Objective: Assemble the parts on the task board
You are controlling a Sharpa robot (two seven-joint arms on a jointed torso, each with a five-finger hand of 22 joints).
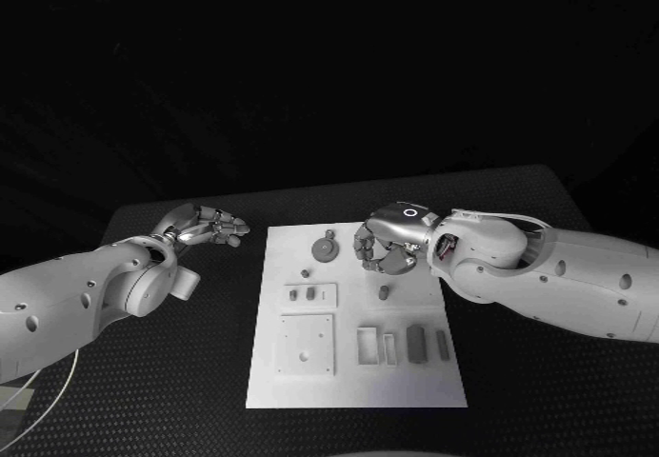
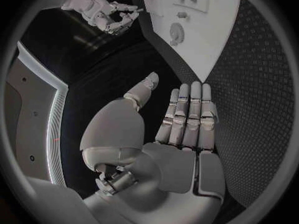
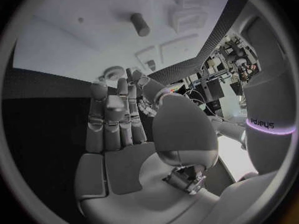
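Observation:
The white task board [image 1: 412, 376] lies in the middle of the black table. A round gear-like part [image 1: 326, 249] sits near its far edge, and a short dark peg [image 1: 385, 292] lies a little nearer. My right hand [image 1: 389, 243] hovers over the board's far end, just right of the gear, fingers curled nearly shut. In the right wrist view its fingers [image 3: 115, 117] point toward the gear [image 3: 112, 73], with the peg [image 3: 140, 25] beyond. My left hand [image 1: 206, 227] hangs over the table left of the board's far corner. Its fingers [image 2: 187, 117] are straight and empty.
Nearer on the board are a square plate [image 1: 307, 345], a small block fixture [image 1: 310, 296] and four upright rectangular pieces [image 1: 406, 345]. Black textured mat [image 1: 165, 381] surrounds the board on both sides. The left wrist view shows the gear [image 2: 177, 32] and my right hand [image 2: 102, 12].

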